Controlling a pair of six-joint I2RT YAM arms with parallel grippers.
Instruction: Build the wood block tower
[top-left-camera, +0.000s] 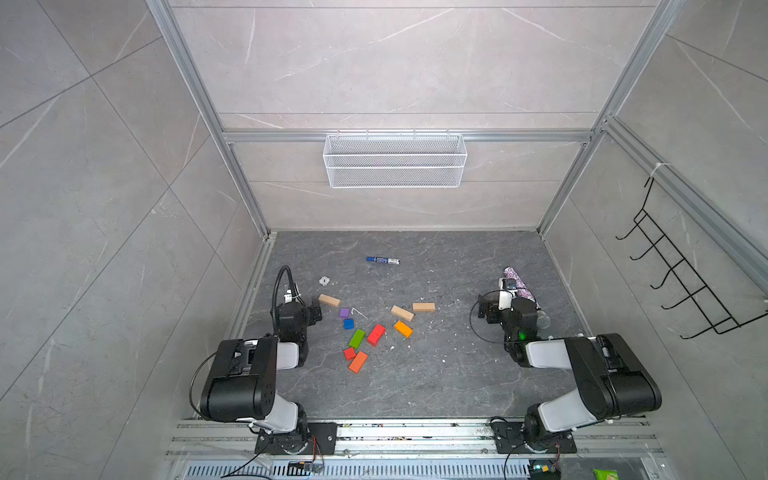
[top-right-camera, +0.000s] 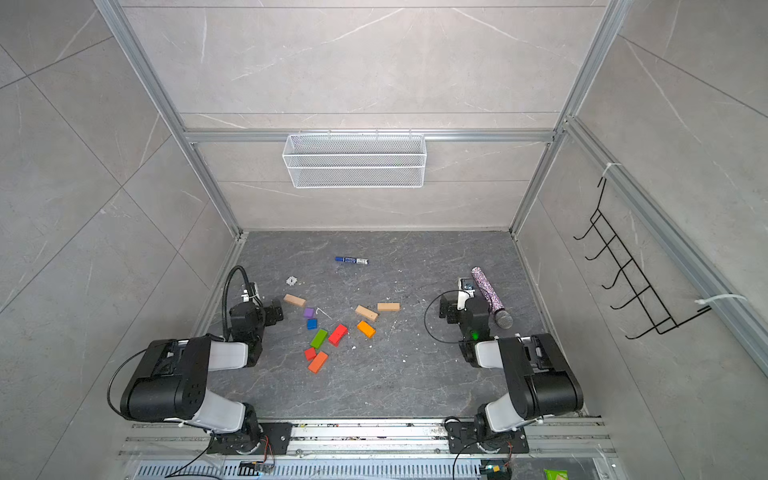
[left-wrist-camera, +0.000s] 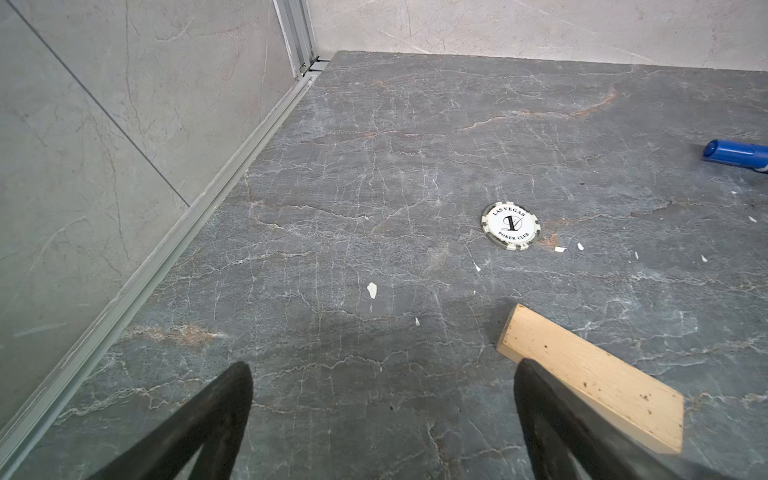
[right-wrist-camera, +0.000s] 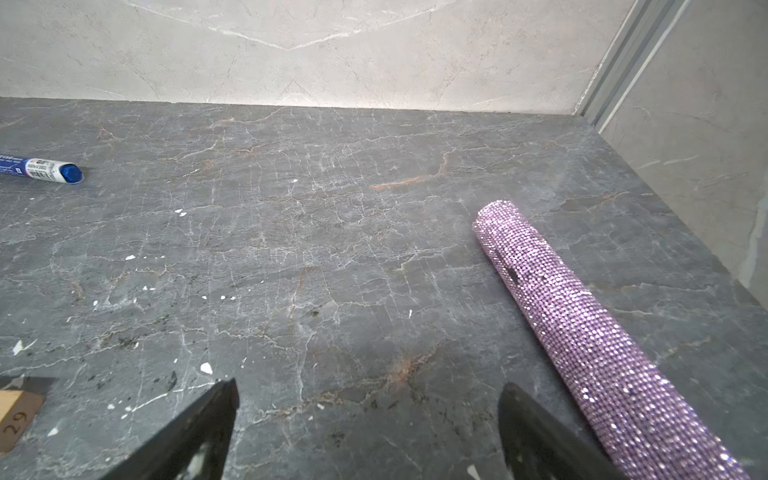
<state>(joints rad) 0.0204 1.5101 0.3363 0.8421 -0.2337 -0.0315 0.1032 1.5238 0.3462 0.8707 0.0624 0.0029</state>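
The wood blocks lie scattered flat on the dark floor, and no tower shows in any view. A tan block (top-left-camera: 329, 300) lies just right of my open left gripper (top-left-camera: 316, 309), beside one fingertip in the left wrist view (left-wrist-camera: 590, 374). Close by are a purple cube (top-left-camera: 344, 312), blue cube (top-left-camera: 348, 323), green block (top-left-camera: 357, 338), red block (top-left-camera: 376, 334), red cube (top-left-camera: 350, 353) and two orange blocks (top-left-camera: 358, 362) (top-left-camera: 403, 328). Two tan blocks (top-left-camera: 402, 313) (top-left-camera: 423, 307) lie further right. My right gripper (top-left-camera: 484, 309) is open and empty. Both grippers (left-wrist-camera: 382, 368) (right-wrist-camera: 370, 386) hover over bare floor.
A glittery purple microphone (right-wrist-camera: 582, 324) lies right beside my right gripper. A blue marker (top-left-camera: 382, 260) lies toward the back and a poker chip (left-wrist-camera: 510, 226) ahead of the left gripper. A wire basket (top-left-camera: 395, 160) hangs on the back wall. Walls close three sides.
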